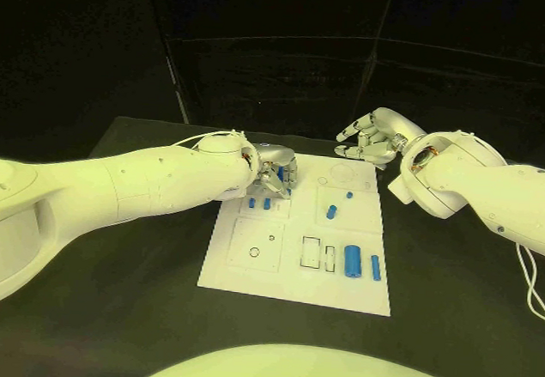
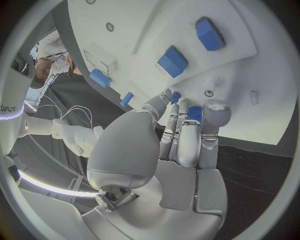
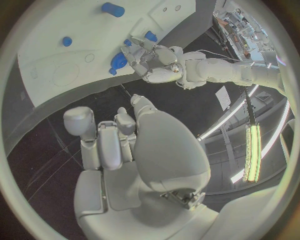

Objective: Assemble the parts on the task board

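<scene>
Insertion looks underway: left hand point(image 1: 268, 169) pinches a small blue part point(image 2: 195, 113) at the task board's point(image 1: 294, 280) ten o'clock, needing alignment; right hand point(image 1: 375, 136) hovers, fingers loosely apart, holding nothing.

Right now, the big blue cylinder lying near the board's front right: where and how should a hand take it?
Grip the big blue cylinder across its middle, fingers on its two long sides, coming straight down from above. It lies flat on the white board, so its ends give less hold. The thinner blue rod lies close alongside, so the gap there looks tight.
</scene>
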Tool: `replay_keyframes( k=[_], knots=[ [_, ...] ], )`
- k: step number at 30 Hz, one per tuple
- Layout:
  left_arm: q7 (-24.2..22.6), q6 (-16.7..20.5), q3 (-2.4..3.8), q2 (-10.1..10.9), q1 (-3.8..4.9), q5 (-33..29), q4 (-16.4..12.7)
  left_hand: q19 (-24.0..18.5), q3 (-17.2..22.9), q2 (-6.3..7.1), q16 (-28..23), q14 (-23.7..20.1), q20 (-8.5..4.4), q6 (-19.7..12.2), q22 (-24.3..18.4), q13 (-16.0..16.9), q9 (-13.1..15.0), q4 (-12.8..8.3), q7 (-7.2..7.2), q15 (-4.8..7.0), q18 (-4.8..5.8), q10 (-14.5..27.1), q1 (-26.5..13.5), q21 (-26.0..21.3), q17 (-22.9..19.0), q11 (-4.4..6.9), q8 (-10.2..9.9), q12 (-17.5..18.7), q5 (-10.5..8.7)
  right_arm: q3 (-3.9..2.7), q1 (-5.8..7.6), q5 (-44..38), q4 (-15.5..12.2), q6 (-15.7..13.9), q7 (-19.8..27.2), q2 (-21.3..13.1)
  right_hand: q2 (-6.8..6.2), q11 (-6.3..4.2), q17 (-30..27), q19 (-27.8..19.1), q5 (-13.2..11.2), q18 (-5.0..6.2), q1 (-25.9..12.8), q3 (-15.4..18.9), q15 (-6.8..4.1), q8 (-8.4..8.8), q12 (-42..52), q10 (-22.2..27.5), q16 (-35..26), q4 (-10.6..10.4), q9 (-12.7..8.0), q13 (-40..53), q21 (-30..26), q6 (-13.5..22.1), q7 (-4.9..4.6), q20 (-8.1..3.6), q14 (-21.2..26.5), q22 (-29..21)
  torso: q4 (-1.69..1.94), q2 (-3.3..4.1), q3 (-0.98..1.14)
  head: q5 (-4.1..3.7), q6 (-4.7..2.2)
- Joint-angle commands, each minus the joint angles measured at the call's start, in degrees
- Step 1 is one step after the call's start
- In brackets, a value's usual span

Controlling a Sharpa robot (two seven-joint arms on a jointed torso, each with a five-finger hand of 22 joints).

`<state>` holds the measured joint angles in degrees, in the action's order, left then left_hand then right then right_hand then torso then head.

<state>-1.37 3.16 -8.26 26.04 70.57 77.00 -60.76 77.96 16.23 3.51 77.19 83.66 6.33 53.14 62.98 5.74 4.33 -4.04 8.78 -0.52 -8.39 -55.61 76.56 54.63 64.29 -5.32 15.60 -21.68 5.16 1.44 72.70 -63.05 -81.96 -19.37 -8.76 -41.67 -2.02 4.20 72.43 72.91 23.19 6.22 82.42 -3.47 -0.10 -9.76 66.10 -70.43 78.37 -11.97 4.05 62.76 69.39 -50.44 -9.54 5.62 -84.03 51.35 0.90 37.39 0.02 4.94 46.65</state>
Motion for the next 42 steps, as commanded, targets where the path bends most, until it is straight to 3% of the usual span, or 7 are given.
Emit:
replay_keyframes(
  k=[1, 22, 26, 36, 42],
  knots=[
    [1.1, -1.0, 0.04, -0.2, 0.06, 1.1, 0.1, 0.4, 0.6, -0.04, 0.3, 0.7, -0.15, 0.8, 0.3, -0.3, -0.2, -0.1, -0.19, 0.17, 1.03, -0.8, 0.5, 0.4, -0.1, 0.10, -0.5, 0.4, 0.27, -0.04, 0.09, -0.2, -0.2, 0.2, 0.4, 0.0, 0.02, 0.04, 0.0, 0.2, 0.3, 0.88, 0.7, -0.2, -0.31, -0.23, 0.0, 0.5, -0.1, -0.3, -0.1, 0.0, -0.3, 0.5, 0.01, -0.04, -2.2, 0.0, 0.02, 0.00, 0.01, -0.01, 0.13],
    [1.3, -2.4, 0.05, -1.0, -0.07, 1.1, 1.5, 0.7, 3.2, -0.71, 0.5, 0.8, -0.43, 2.4, 1.5, -1.2, -0.4, -0.4, -0.36, 0.43, 1.23, -2.8, 0.8, 1.6, -0.4, 0.41, -1.2, 1.2, 0.31, -0.04, 0.09, -0.2, -0.2, 0.3, 0.4, 0.1, 0.10, 0.05, 0.1, 0.2, 0.3, 0.86, 0.7, -0.3, -0.30, -0.26, 0.1, 0.4, -0.1, -0.3, -0.1, 0.2, -0.3, 0.4, 0.00, -0.04, -2.2, 0.1, -0.06, -0.03, 0.01, -0.18, 0.20],
    [1.1, -2.5, 0.05, -1.1, -0.16, 1.1, 1.6, 0.7, 3.3, -0.60, 0.5, 0.8, -0.43, 2.4, 1.6, -1.3, -0.4, -0.4, -0.33, 0.42, 1.25, -2.8, 0.6, 1.6, -0.6, 0.39, -1.4, 1.4, 0.29, -0.04, 0.09, -0.2, -0.3, 0.3, 0.4, 0.1, 0.10, 0.05, 0.1, 0.2, 0.3, 0.86, 0.7, -0.3, -0.30, -0.26, 0.1, 0.4, -0.1, -0.3, -0.1, 0.2, -0.3, 0.4, 0.00, -0.04, -2.2, 0.1, 0.00, -0.03, 0.02, -0.22, 0.24],
    [1.8, -3.0, 0.05, -1.4, -0.53, 1.1, 2.0, 0.6, 4.6, 0.63, 0.4, 0.6, -0.01, 0.7, 2.0, -2.1, -0.7, -0.5, 0.86, -0.23, 1.35, -2.3, -0.2, 1.8, -1.4, -0.50, -4.0, 3.5, 0.23, -0.04, 0.10, -0.2, -0.3, 0.3, 0.4, 0.1, 0.12, 0.05, 0.1, 0.2, 0.3, 0.86, 0.7, -0.3, -0.29, -0.28, 0.2, 0.4, -0.1, -0.4, -0.1, 0.2, -0.3, 0.4, 0.00, -0.04, -2.2, 0.1, -0.03, -0.04, 0.05, -0.23, 0.23],
    [2.2, -3.5, 0.05, -1.7, -0.90, 1.1, 2.4, 0.6, 4.7, 0.70, 0.4, 0.6, 0.05, 0.7, 2.0, -2.1, -0.7, -0.4, 0.93, -0.29, 1.34, -2.3, -0.3, 1.7, -1.4, -0.57, -4.2, 3.7, 0.21, -0.04, 0.10, -0.2, -0.3, 0.3, 0.3, 0.1, 0.12, 0.05, 0.1, 0.2, 0.3, 0.86, 0.7, -0.3, -0.29, -0.28, 0.2, 0.4, -0.1, -0.4, -0.1, 0.2, -0.3, 0.4, 0.00, -0.04, -2.2, 0.1, 0.04, -0.01, 0.03, -0.29, 0.30]
  ],
)
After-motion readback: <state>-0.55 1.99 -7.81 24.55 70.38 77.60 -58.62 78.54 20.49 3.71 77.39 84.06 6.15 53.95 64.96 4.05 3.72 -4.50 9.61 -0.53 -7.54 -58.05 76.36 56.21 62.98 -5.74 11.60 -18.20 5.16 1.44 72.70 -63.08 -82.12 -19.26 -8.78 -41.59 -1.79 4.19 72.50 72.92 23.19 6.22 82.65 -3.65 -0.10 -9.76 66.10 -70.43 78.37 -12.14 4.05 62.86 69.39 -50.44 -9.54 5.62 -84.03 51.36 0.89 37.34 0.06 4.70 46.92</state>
